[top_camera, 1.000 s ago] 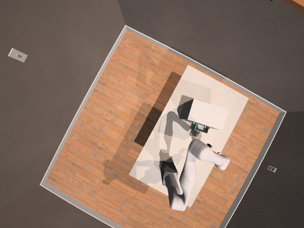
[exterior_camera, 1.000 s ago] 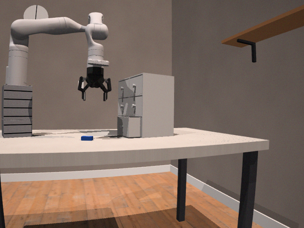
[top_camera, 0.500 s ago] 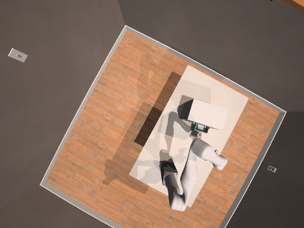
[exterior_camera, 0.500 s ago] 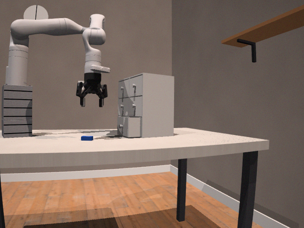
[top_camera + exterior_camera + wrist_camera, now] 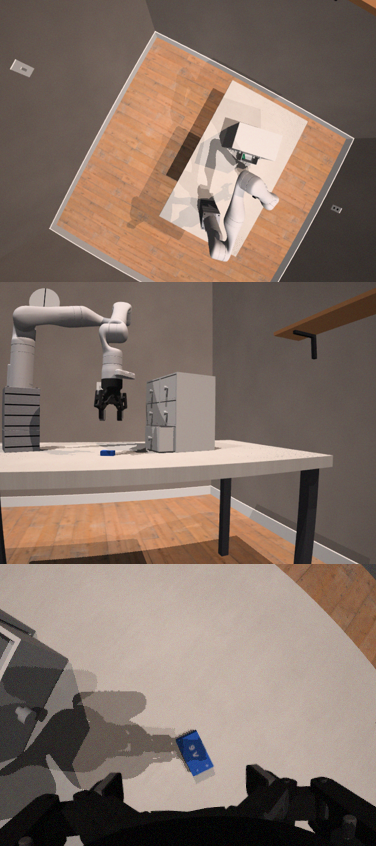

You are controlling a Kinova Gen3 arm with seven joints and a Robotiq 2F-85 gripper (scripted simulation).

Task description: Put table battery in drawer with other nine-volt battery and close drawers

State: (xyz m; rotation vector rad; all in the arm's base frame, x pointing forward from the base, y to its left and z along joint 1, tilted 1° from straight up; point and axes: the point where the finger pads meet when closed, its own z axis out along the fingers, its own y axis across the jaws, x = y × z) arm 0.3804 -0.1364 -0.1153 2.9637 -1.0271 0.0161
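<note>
Hanging wide open and empty above the blue nine-volt battery (image 5: 107, 453) on the table (image 5: 212, 461), claw (image 5: 110, 415).

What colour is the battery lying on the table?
Blue, with a pale end; the battery shows best in the wrist view.

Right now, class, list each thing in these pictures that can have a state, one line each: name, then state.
Gripper: open, empty, hanging above the table, pointing down.
Blue battery: lying flat on the table, untouched.
Chest: upright.
Bottom drawer: pulled partly out.
Upper drawers: pushed in.
</note>
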